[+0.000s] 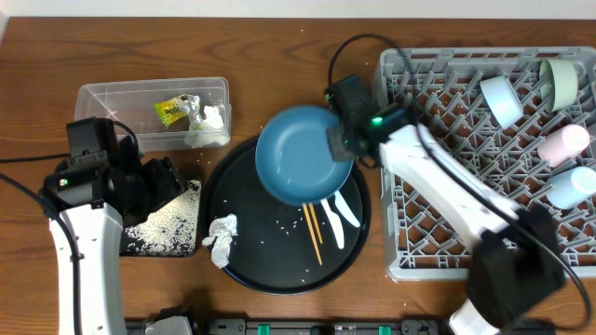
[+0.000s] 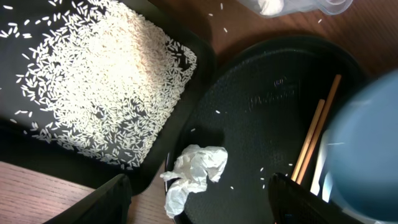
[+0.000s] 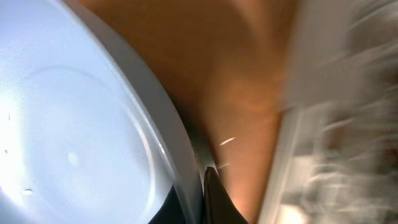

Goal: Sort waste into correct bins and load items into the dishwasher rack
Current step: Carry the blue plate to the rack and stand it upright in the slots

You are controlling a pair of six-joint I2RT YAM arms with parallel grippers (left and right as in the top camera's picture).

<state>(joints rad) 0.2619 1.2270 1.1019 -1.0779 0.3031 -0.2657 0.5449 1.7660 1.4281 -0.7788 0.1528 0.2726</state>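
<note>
One blue dish held; no writing can be read

One blue dish (image 1: 303, 154) is held over the round black tray (image 1: 237, 177), its rim pinched tight between the right fingers (image 3: 214, 199), just left of the grey rack (image 1: 438, 102). A raised mark is moulded into the round tray's floor but is too faint to read. The print on the yellow-green wrapper (image 1: 170, 111) in the clear tub (image 1: 102, 98) is too small to read.

The left fingers (image 2: 109, 202) are spread wide and hold nothing, above the spot where the rectangular tray (image 1: 186, 244), strewn with rice (image 1: 163, 223), meets the round one. A crumpled tissue (image 1: 222, 238) lies at the round tray's left rim. The dish partly covers the chopsticks (image 1: 312, 233) and white utensils (image 1: 340, 216). Cups lie in the rack.
</note>
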